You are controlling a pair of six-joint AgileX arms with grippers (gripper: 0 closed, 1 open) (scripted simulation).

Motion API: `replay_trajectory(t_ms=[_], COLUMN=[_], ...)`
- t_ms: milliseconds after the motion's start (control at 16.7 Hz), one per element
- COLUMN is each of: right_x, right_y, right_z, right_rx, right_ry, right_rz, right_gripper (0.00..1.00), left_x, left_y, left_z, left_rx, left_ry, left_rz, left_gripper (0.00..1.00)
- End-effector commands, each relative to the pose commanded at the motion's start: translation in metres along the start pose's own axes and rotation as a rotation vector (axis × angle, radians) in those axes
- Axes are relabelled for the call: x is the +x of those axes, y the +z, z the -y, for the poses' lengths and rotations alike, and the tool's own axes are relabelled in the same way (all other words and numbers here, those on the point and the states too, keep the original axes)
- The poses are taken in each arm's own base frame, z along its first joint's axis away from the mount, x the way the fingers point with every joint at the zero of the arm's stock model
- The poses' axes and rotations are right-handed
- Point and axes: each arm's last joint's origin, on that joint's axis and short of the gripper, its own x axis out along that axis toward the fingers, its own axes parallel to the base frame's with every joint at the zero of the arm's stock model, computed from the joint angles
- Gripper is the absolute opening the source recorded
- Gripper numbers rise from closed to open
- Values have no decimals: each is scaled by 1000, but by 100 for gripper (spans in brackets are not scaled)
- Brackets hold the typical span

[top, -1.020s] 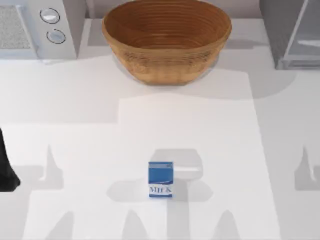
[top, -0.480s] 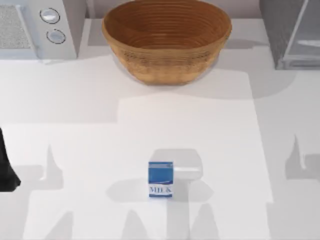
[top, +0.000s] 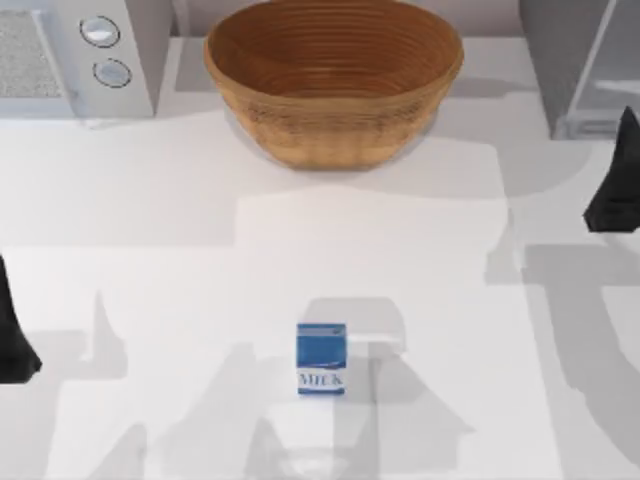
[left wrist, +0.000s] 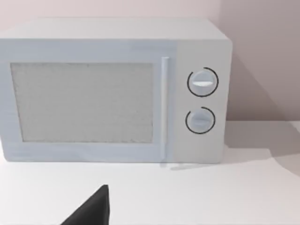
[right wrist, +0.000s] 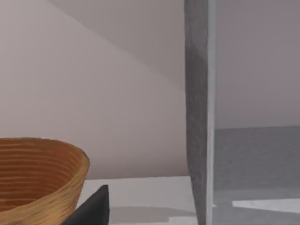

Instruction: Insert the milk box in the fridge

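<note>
The milk box (top: pixel 321 358), a small blue carton with a white "MILK" band, stands upright on the white table near the front middle, and nothing touches it. The fridge (top: pixel 580 62) is the grey speckled box with a pale glassy panel at the back right corner. Its grey upright edge (right wrist: pixel 199 117) rises close in the right wrist view. My right gripper (top: pixel 612 188) hangs at the right edge of the table, just in front of the fridge and far from the carton. My left gripper (top: pixel 12 340) is parked at the left edge.
A large wicker bowl (top: pixel 333 78) sits at the back middle, and its rim (right wrist: pixel 42 159) also appears in the right wrist view. A white microwave with two round knobs (top: pixel 75 55) fills the back left corner and faces the left wrist camera (left wrist: pixel 112 93).
My right gripper has come into the top view at the right edge, near the fridge, and its shadow now spreads over the table. The milk box and left arm have not moved.
</note>
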Motion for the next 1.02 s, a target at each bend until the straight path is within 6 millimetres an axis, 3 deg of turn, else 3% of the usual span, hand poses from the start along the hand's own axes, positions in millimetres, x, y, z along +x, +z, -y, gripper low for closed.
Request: replay_trajectory(t_ms=[180,420,720,1020], right_x=[22,29,-8,-59], right_y=[-8,-49,-130,-206], right_z=[-52,-132,-210,-239], right_rx=[13,19,-1,-37], right_ry=[-2,-5,-10,-13], right_rz=[7,4,-12,-23], right_gripper=[100,100,100,100], left_x=[0,0,0,0], left_y=[0,0,0,0], left_z=[0,0,0,0], left_rx=[0,0,0,0], left_ry=[0,0,0,0], left_rz=[0,0,0,0], left_gripper=[100,100,100,100])
